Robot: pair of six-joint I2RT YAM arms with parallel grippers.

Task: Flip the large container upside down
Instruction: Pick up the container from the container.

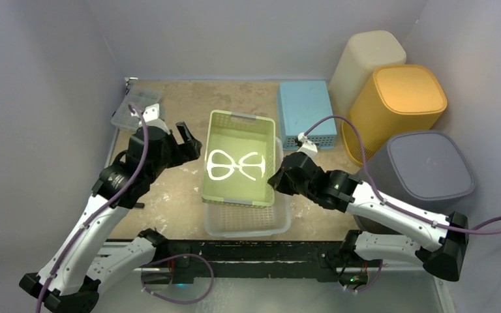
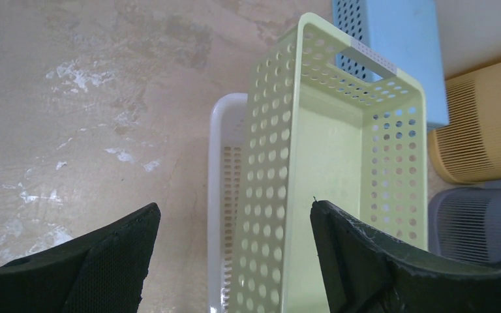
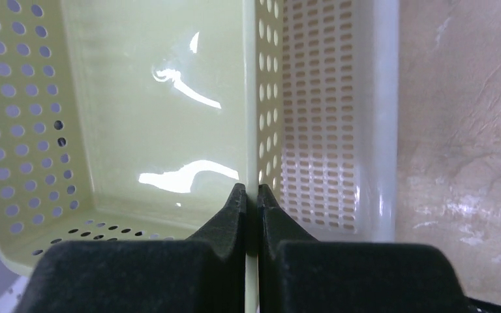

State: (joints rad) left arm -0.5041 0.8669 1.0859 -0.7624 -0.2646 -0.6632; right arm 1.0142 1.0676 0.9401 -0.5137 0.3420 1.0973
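Flipping looks barely begun: green basket point(image 1: 240, 140) is held mouth-up above the white basket point(image 1: 248, 225) at mid-table, right gripper point(image 3: 251, 192) pinching its right wall, left gripper point(image 2: 233, 218) spread wide beside its left wall

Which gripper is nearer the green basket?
Right. The right gripper is shut on the right wall of the green basket; the left gripper hangs open off its left side, not touching.

Plain pale grey walls point(image 1: 39, 65) close the frame's left, top and right; a mottled beige surface point(image 1: 235, 94), scuffed white in patches, fills the centre.
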